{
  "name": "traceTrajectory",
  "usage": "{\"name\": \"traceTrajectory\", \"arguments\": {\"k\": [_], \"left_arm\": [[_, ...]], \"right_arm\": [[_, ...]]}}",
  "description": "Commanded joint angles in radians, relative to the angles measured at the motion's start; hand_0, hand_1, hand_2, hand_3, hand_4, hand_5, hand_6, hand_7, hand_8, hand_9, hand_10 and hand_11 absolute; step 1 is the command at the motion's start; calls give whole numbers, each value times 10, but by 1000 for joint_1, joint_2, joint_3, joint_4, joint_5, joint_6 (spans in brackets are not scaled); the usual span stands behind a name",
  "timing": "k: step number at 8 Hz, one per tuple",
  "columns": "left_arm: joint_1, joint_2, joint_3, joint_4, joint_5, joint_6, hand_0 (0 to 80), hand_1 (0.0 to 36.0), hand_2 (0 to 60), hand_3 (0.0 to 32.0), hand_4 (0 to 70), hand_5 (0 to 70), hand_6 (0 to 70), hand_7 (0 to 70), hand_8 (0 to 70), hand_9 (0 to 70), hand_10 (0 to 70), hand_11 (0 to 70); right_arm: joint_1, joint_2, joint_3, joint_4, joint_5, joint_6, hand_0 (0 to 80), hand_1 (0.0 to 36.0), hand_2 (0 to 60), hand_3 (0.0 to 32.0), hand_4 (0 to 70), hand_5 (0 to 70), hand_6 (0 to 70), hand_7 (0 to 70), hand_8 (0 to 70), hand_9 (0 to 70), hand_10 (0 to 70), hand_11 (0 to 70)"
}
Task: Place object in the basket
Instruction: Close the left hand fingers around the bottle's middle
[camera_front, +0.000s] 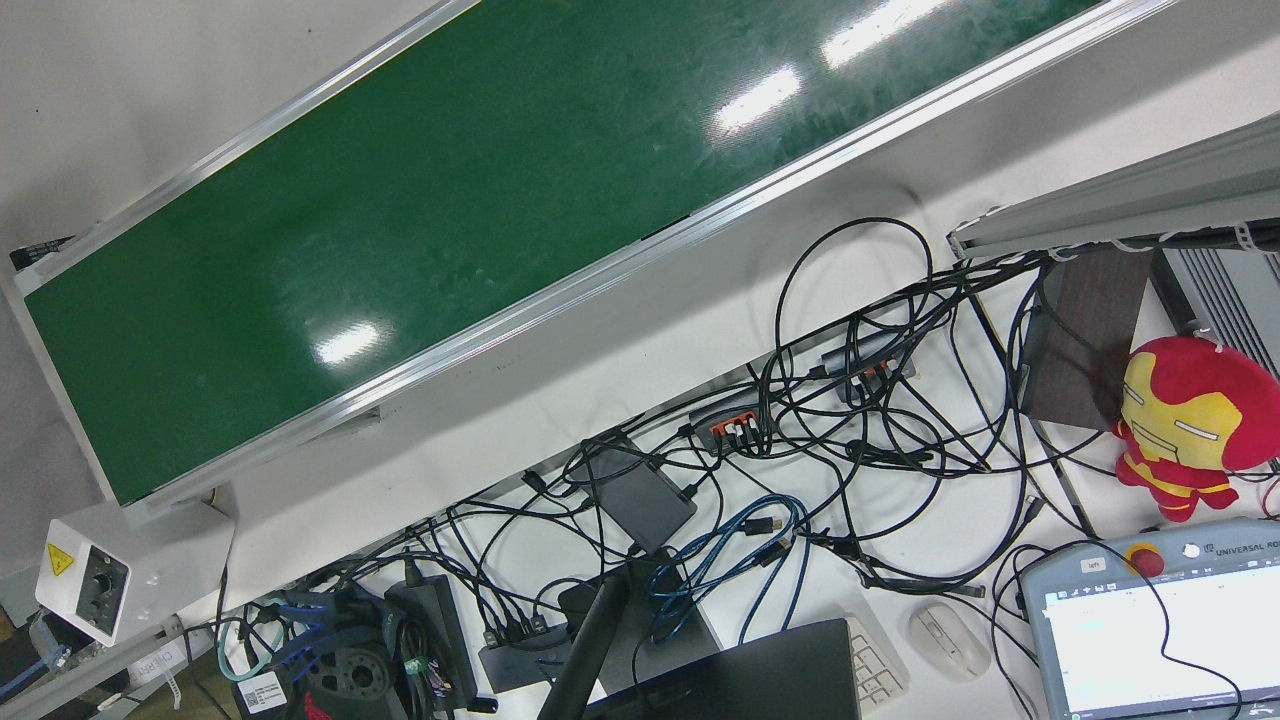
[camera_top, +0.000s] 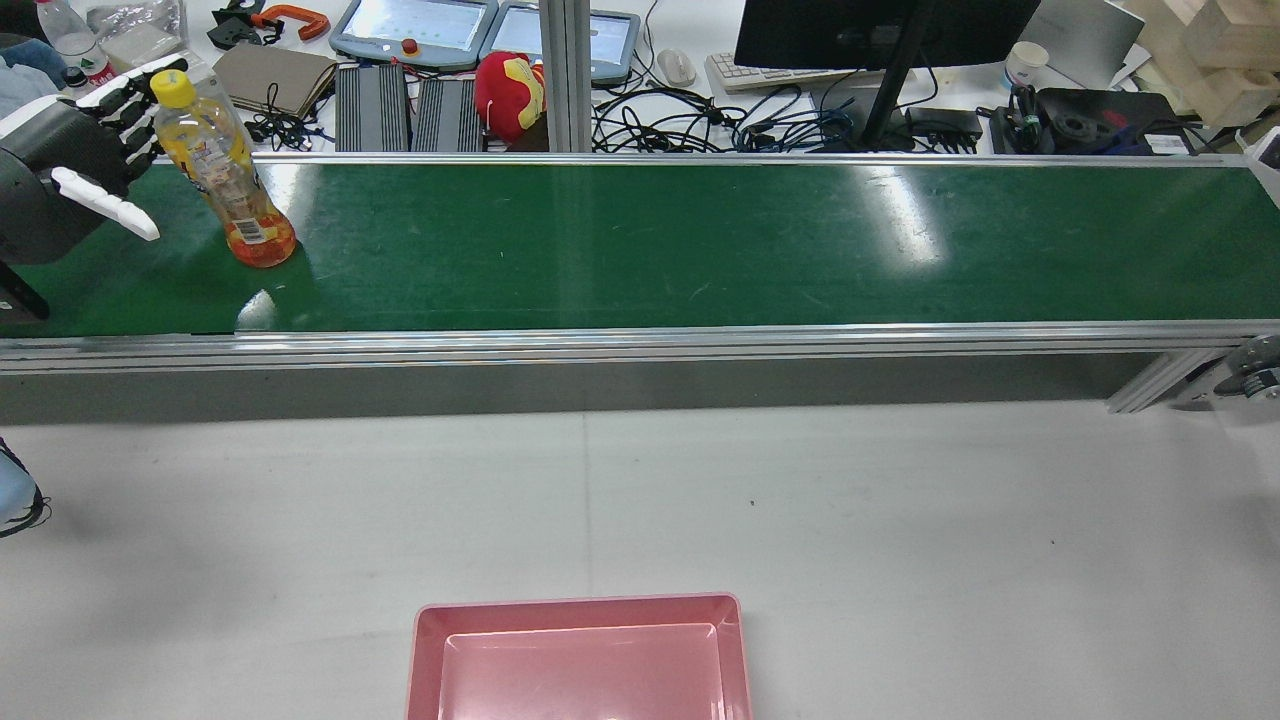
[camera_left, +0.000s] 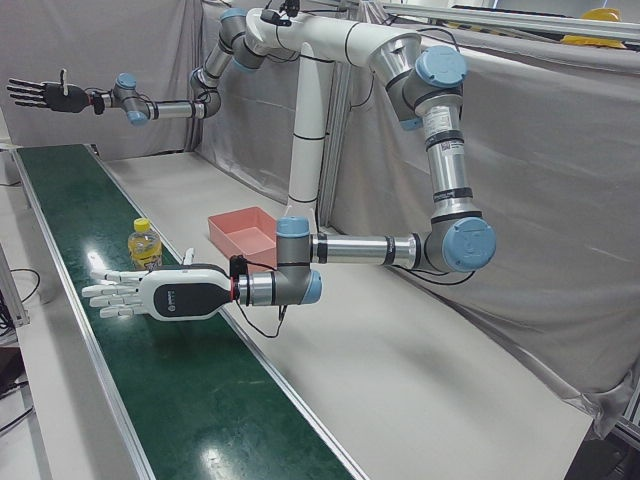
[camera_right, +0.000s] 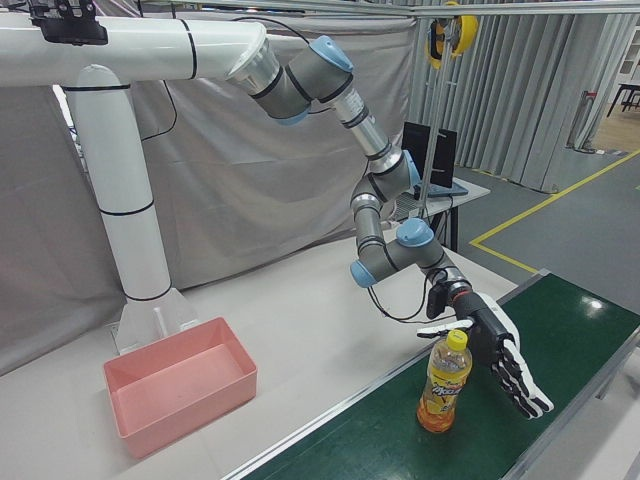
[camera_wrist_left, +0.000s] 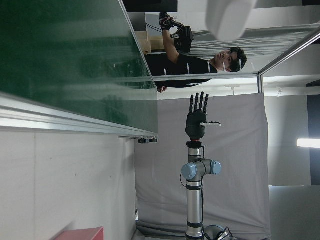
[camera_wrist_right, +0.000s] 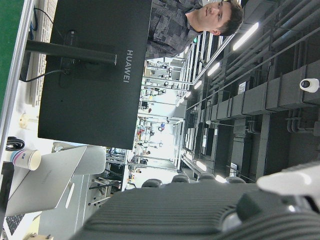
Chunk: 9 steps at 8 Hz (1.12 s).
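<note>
A clear bottle of orange drink with a yellow cap (camera_top: 228, 175) stands upright on the green conveyor belt (camera_top: 650, 240) at its left end. It also shows in the left-front view (camera_left: 145, 245) and the right-front view (camera_right: 445, 385). My left hand (camera_top: 70, 170) is open with its fingers spread, close beside the bottle with the palm toward it, holding nothing; it also shows in the two front corner views (camera_left: 150, 293) (camera_right: 500, 350). My right hand (camera_left: 45, 95) is open, raised high over the belt's far end, and empty. The pink basket (camera_top: 575, 603) sits empty on the white table.
The belt's aluminium rails run along both sides. Beyond the belt is a desk with cables (camera_front: 850, 430), a monitor (camera_top: 880, 30), teach pendants and a red plush toy (camera_top: 510, 85). A white pedestal (camera_right: 130, 220) stands behind the basket (camera_right: 190, 405).
</note>
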<state>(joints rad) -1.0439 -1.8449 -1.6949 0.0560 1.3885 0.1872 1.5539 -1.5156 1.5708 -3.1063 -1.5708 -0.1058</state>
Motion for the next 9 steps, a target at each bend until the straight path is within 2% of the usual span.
{"name": "traceTrajectory", "arguments": {"k": [1, 4, 8, 9], "left_arm": [[36, -45, 7, 37, -13, 1, 800, 100, 0, 0, 78, 126, 0, 0, 29, 32, 0, 22], [39, -94, 6, 62, -13, 0, 800, 101, 0, 0, 77, 124, 0, 0, 22, 20, 0, 10], [67, -103, 6, 68, -16, -8, 800, 101, 0, 0, 88, 160, 0, 0, 40, 47, 2, 31], [65, -103, 4, 76, -19, -12, 800, 97, 0, 0, 104, 206, 0, 0, 60, 74, 10, 41]], "right_arm": [[0, 0, 0, 0, 0, 0, 0, 0, 0, 0, 0, 0, 0, 0, 0, 0, 0, 0], [0, 0, 0, 0, 0, 0, 0, 0, 0, 0, 0, 0, 0, 0, 0, 0, 0, 0], [0, 0, 0, 0, 0, 0, 0, 0, 0, 0, 0, 0, 0, 0, 0, 0, 0, 0], [0, 0, 0, 0, 0, 0, 0, 0, 0, 0, 0, 0, 0, 0, 0, 0, 0, 0]]}}
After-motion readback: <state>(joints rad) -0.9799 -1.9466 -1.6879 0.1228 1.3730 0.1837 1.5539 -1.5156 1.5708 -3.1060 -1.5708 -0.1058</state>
